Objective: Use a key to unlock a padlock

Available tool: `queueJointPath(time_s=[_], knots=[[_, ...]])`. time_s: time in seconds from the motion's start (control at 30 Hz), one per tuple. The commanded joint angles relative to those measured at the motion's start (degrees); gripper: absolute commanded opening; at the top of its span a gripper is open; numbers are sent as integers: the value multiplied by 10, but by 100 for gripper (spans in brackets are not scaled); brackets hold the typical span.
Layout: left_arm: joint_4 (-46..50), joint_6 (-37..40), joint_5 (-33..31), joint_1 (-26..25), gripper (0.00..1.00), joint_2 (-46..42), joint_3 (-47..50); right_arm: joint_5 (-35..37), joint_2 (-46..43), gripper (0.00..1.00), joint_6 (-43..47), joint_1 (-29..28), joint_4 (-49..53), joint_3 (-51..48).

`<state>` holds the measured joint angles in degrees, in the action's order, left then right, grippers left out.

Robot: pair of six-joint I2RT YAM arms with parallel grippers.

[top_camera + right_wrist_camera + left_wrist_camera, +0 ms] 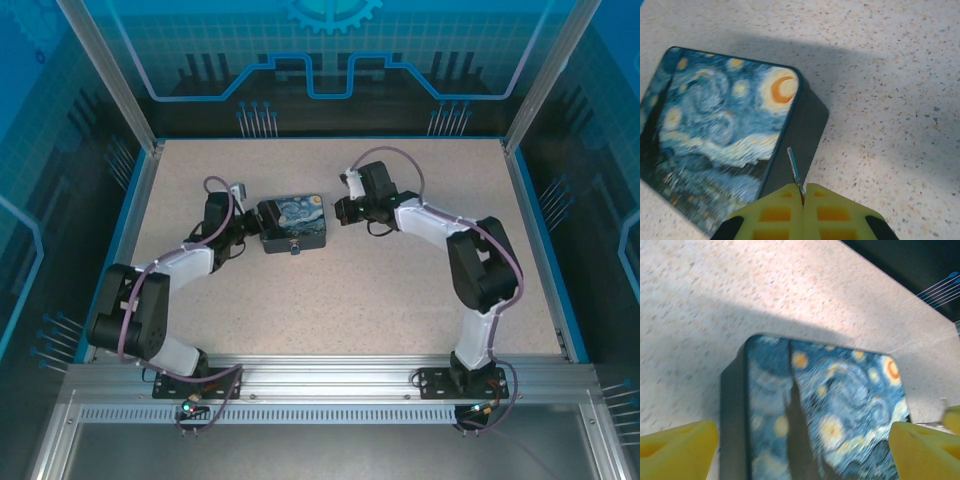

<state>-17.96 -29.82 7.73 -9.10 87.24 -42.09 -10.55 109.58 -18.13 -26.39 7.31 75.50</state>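
Observation:
The starry-night tin lies mid-table, and a tiny dark padlock hangs at its near side. My left gripper is at the tin's left end. In the left wrist view its yellow fingers stand wide open on either side of the tin. My right gripper is just off the tin's right end. It is shut on the thin metal key, whose blade sticks out from the closed gripper toward the tin's dark side wall.
Speckled tabletop stretches in front of and behind the tin. Blue rails edge the table and glass walls stand beyond. Both arm bases are bolted to the near aluminium rail.

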Motion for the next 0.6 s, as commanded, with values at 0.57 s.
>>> queueJointPath(time_s=[0.57], knots=[[0, 8, 92, -8, 80, 118, -54, 2, 58, 0, -82, -36, 25, 34]])
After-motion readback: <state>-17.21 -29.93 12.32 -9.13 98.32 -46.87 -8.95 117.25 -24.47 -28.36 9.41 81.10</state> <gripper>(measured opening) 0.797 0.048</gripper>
